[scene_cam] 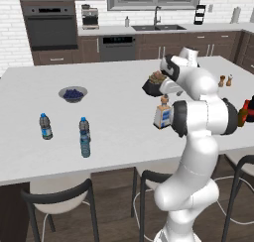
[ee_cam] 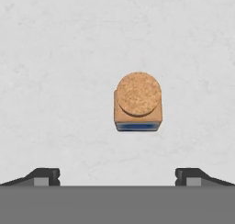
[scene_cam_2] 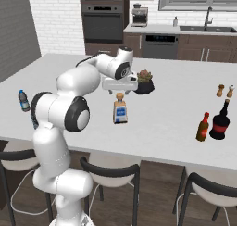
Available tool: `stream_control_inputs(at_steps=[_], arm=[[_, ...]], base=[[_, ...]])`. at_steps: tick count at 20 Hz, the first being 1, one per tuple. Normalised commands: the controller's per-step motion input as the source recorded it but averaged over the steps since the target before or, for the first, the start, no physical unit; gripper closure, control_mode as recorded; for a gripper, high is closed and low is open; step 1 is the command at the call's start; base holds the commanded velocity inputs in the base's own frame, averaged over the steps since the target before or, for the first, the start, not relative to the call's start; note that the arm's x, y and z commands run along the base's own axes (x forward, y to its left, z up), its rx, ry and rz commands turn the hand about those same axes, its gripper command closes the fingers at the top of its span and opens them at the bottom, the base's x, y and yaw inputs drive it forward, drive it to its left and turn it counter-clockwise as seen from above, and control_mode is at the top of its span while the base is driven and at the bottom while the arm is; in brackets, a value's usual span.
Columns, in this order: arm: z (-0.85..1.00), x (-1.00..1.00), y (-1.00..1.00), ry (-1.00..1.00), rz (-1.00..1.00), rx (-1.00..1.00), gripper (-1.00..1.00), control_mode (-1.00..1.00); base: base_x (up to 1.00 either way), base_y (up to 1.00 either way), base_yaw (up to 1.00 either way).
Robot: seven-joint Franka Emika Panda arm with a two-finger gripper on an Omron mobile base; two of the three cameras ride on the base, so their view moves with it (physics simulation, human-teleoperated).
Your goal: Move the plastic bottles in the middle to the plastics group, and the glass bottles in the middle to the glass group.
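Your pincer (ee_cam: 117,176) hangs over the white island counter (scene_cam: 119,82) with its jaws spread wide and nothing between them; in the hand view its two dark fingertips (ee_cam: 46,176) sit far apart at the bottom, well clear of the cork stopper (ee_cam: 138,93) you see from straight above. That stopper tops the squarish clear bottle (scene_cam_2: 120,110) with the white-and-blue label, which stands upright on the counter just below the hand. To your right, you find the dark bottle with the red band near the counter's front edge, and the slim amber bottle with the red cap (scene_cam_2: 202,127) stands just beside it. To your left, three small bottles with blue caps stand upright: one dark-grey bottle (scene_cam: 45,126) on its own, another (scene_cam: 84,126) with the light-blue bottle (scene_cam: 85,145) right in front of it.
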Motion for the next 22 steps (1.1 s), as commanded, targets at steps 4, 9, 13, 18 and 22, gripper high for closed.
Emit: stream_control_inputs(at_steps=[4,9,13,18,22], arm=[[-0.26,0.57,0.1,0.0,0.01,-0.05,-1.0,-1.0],[-0.25,0.42,0.06,0.0,0.0,-0.13,-1.0,-1.0],[-0.21,0.39,0.03,0.0,0.0,-0.08,-1.0,-1.0],[-0.19,0.26,0.0,0.0,-0.01,-0.07,-1.0,-1.0],[-0.04,-0.04,-0.12,0.0,0.0,0.0,-1.0,-1.0]], base=[[0.0,0.0,0.0],[0.0,0.0,0.0],[0.0,0.0,0.0],[0.0,0.0,0.0],[0.0,0.0,0.0]])
